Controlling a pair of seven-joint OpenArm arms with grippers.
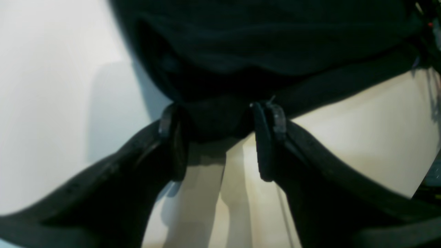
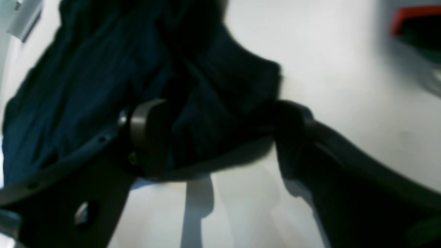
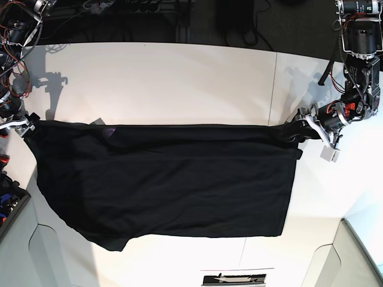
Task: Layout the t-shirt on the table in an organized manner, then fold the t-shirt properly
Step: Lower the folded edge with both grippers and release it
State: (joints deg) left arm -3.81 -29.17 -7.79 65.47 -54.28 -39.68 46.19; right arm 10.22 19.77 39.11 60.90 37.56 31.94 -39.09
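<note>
The black t-shirt (image 3: pixel 167 179) is spread wide between my grippers, far edge up off the white table (image 3: pixel 179 78), plain side up, with a small purple patch (image 3: pixel 109 130) at its far edge. My left gripper (image 3: pixel 299 128) is at the shirt's far right corner. In the left wrist view its jaws (image 1: pixel 218 117) stand apart with a fold of black cloth (image 1: pixel 241 51) between the tips. My right gripper (image 3: pixel 27 124) is at the far left corner. The right wrist view shows it (image 2: pixel 220 120) wide open, with bunched cloth (image 2: pixel 103 69) lying between the fingers.
Cables and electronics line the table's far edge (image 3: pixel 119 12). Red-and-black equipment sits at the left, and a small device (image 3: pixel 233 278) sits at the front edge. A red-edged object (image 2: pixel 413 17) shows at the upper right of the right wrist view.
</note>
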